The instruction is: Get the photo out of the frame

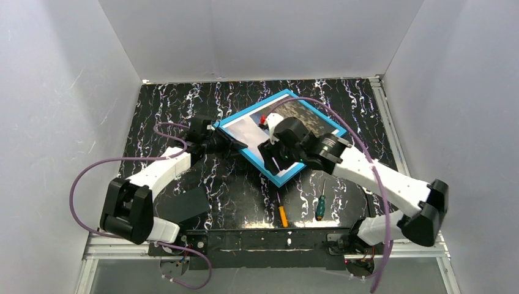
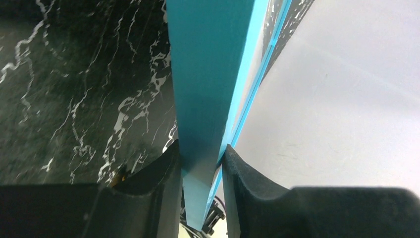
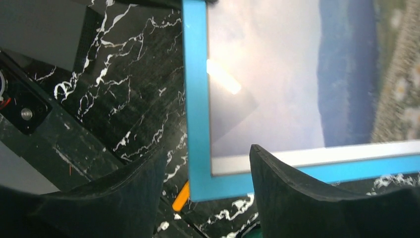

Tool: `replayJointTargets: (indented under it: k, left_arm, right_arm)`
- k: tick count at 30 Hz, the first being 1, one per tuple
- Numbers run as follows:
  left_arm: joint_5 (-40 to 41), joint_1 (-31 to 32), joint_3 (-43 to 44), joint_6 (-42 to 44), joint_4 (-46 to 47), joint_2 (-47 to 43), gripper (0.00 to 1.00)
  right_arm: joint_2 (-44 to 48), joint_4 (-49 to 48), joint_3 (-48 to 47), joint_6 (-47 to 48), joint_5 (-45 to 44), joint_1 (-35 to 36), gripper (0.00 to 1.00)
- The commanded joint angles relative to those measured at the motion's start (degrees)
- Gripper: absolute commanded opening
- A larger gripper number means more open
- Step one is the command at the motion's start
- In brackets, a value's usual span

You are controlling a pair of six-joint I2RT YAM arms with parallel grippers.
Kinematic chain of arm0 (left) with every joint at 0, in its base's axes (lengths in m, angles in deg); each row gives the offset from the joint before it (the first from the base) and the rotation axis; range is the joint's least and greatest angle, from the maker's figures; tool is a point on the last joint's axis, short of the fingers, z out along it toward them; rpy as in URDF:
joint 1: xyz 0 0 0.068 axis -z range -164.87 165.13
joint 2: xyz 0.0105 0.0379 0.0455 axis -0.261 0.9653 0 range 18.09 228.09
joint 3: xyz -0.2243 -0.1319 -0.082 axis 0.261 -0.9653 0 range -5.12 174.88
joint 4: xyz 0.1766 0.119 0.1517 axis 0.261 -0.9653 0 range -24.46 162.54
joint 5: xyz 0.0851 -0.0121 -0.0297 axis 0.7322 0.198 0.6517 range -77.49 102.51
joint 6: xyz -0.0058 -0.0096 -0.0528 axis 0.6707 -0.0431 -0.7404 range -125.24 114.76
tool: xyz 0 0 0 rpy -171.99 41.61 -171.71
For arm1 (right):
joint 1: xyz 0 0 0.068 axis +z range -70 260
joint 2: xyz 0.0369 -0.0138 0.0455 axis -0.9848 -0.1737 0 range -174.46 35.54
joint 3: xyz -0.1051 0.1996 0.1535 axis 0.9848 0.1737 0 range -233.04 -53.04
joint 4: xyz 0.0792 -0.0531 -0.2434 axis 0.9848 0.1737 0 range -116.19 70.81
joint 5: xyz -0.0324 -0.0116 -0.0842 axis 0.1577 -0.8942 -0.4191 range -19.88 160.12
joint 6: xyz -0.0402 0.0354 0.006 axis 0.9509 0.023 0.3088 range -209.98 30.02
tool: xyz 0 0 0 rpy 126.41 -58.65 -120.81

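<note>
The bright-blue frame (image 1: 287, 95) lies as a diamond in the middle of the black marbled table, with the photo (image 1: 248, 130) still inside it. My left gripper (image 1: 231, 143) is shut on the frame's left edge; in the left wrist view the blue edge (image 2: 203, 74) stands between the closed fingers of the left gripper (image 2: 200, 154). My right gripper (image 1: 273, 168) is open above the frame's near corner. In the right wrist view the right gripper (image 3: 205, 161) straddles that blue corner (image 3: 198, 186), touching nothing, and the photo's pale sky and blue mountains (image 3: 277, 74) show.
An orange-handled screwdriver (image 1: 282, 214) and a green-handled screwdriver (image 1: 320, 208) lie near the table's front edge, just below the frame's near corner. The orange handle (image 3: 181, 197) pokes out beneath that corner. A dark flat board (image 1: 186, 205) lies at front left. White walls enclose the table.
</note>
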State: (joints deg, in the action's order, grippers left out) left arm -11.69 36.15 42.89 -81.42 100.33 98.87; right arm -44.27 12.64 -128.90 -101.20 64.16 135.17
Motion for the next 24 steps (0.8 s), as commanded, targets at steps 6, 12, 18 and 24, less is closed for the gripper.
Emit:
replayJointTargets:
  k: [6, 12, 18, 24]
  left_arm:
    - [-0.7, -3.83, 11.3, 7.62, -42.89, -8.78, 0.0]
    - [-6.1, -9.0, 12.86, 5.41, -50.45, -9.67, 0.0]
    - [-5.86, -11.78, 17.99, 5.49, -58.21, -10.68, 0.0]
    - [-6.81, -11.79, 21.11, 3.49, -61.71, -11.51, 0.0]
  right_arm:
    - [18.86, 1.35, 11.74, 1.84, -12.82, 7.24, 0.71]
    - [28.42, -4.9, 23.0, 11.48, -16.16, 10.49, 0.71]
    - [29.73, -14.06, 28.17, 21.04, -22.18, 17.88, 0.7]
    - [22.63, -24.9, 31.93, 26.31, -44.22, 28.25, 0.7]
